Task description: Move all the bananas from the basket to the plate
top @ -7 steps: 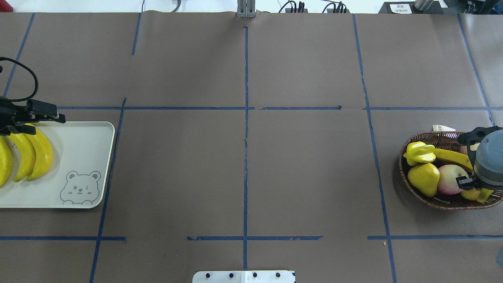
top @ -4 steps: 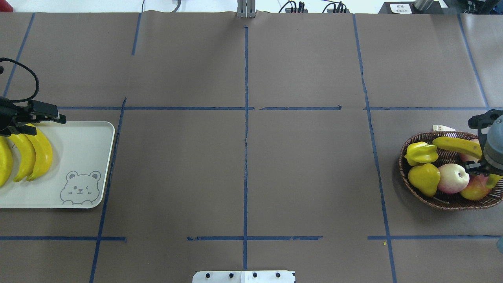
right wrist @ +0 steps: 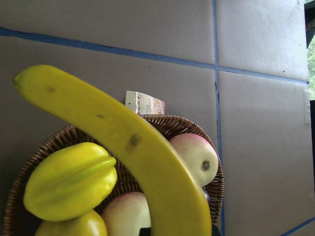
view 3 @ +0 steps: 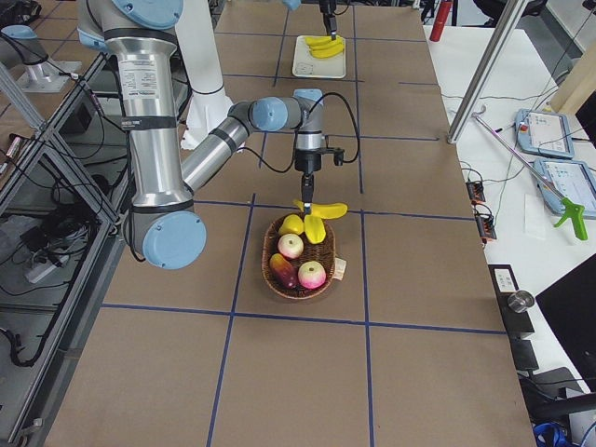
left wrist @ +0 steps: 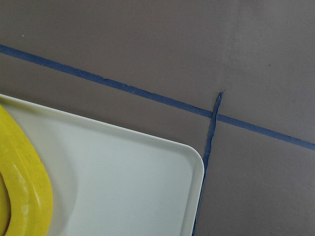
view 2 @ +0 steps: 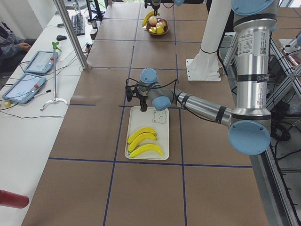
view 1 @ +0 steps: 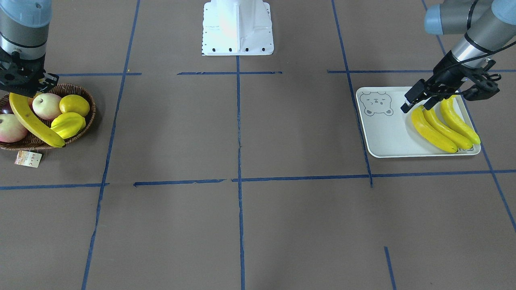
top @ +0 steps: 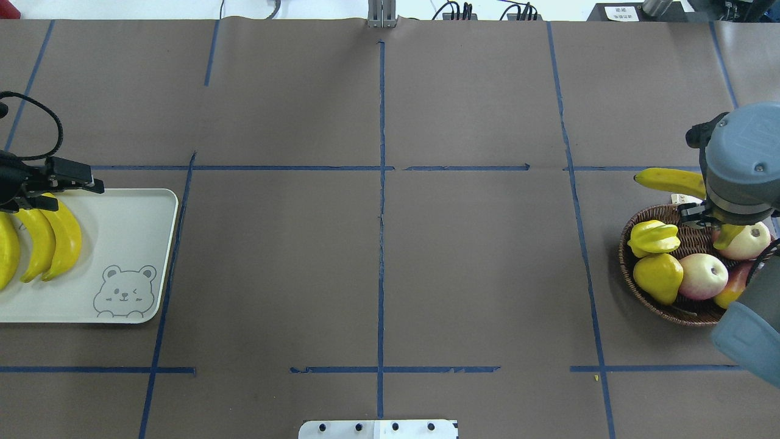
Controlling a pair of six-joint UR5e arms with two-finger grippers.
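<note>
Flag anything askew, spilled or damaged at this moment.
Nothing stands out. Three bananas lie side by side on the plate; the right gripper holds the fourth banana above the basket, and the other fruit sits inside it.

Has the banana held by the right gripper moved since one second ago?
Yes. In the overhead view the banana lay inside the basket; now it shows beyond the basket's far rim, lifted by the right gripper.

Brown paper-covered table (top: 475,268) with a blue tape grid (top: 381,122), dark brown woven wicker basket (top: 676,312) at one end, pale rectangular bear-print tray (top: 122,231) at the other.
</note>
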